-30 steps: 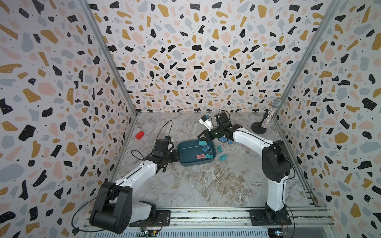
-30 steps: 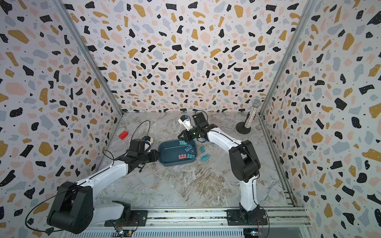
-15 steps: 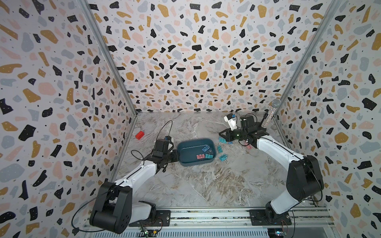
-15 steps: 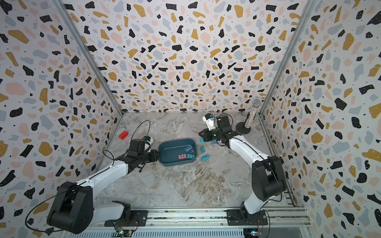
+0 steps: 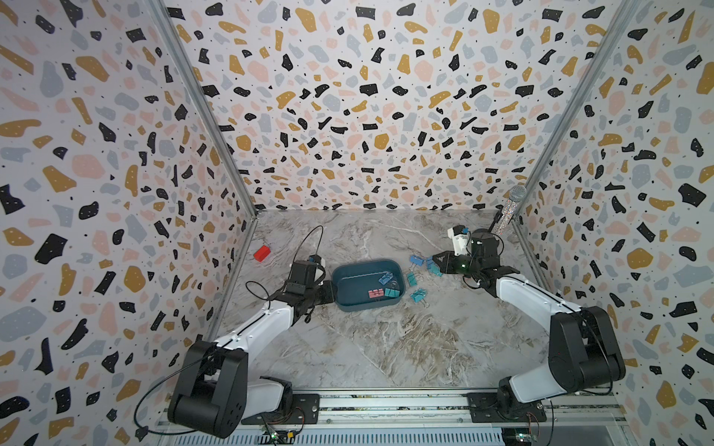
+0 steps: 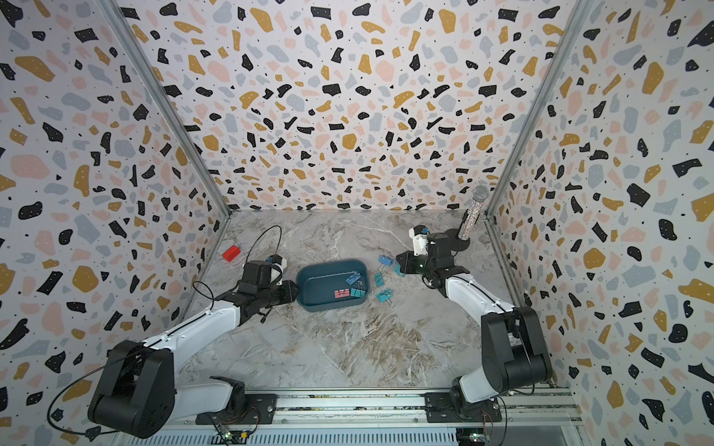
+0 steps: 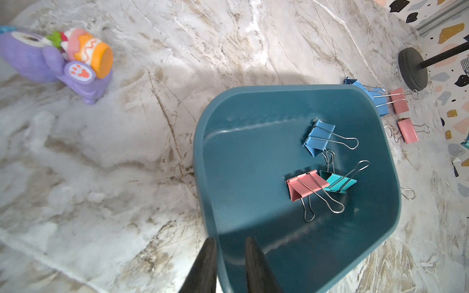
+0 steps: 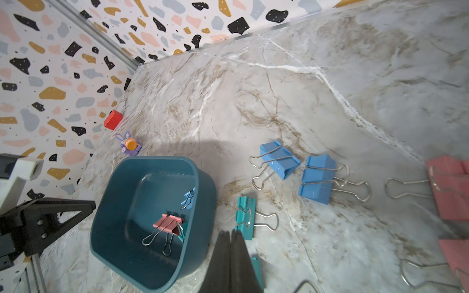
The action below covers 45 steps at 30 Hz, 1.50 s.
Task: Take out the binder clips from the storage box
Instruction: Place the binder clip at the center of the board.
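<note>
The left gripper (image 7: pixel 229 261) is part open at the storage box (image 7: pixel 253 106) wall; the right gripper (image 8: pixel 231 256) is pressed together. Three binder clips (image 7: pixel 304 185) lie inside, the others outside. The purple toy (image 7: pixel 50 58) shows in the wrist views only.

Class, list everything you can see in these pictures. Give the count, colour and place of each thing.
box: one, dark teal, table centre.
clips in box: three, blue, pink, teal.
clips on table: at least six, blue, teal and pink, right of box.
block: one, red, by left wall.
toy: one, purple and orange, between block and box.
microphone: one, glittery silver on black stand, far right corner.
table: one, grey marble.
left gripper: black, part open at box wall.
right gripper: black, shut, beside the table clips.
</note>
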Each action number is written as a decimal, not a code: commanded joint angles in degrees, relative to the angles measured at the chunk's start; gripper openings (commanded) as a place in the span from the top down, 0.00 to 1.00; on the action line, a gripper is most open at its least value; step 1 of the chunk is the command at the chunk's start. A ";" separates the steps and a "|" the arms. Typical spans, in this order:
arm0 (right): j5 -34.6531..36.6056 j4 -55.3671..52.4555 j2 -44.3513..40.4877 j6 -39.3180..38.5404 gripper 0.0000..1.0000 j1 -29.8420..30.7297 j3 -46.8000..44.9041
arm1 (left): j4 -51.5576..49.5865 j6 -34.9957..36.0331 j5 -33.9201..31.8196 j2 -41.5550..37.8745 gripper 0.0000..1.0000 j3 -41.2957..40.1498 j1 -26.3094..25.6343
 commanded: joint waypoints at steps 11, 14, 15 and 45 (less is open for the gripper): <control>4.39 19.35 6.49 9.44 0.99 -0.47 -5.60 | 0.67 0.24 0.84 -0.54 0.76 -0.81 -0.01; 4.61 22.43 8.39 10.55 0.99 -0.62 -6.50 | 0.67 0.24 0.86 -0.52 0.76 -0.81 0.05; 4.65 23.34 9.01 10.90 0.99 -0.70 -6.76 | 0.67 0.24 0.86 -0.51 0.76 -0.86 -0.02; 3.65 34.23 20.24 15.26 0.97 -1.06 -8.56 | 0.33 0.37 0.75 -1.20 0.76 -0.89 -0.02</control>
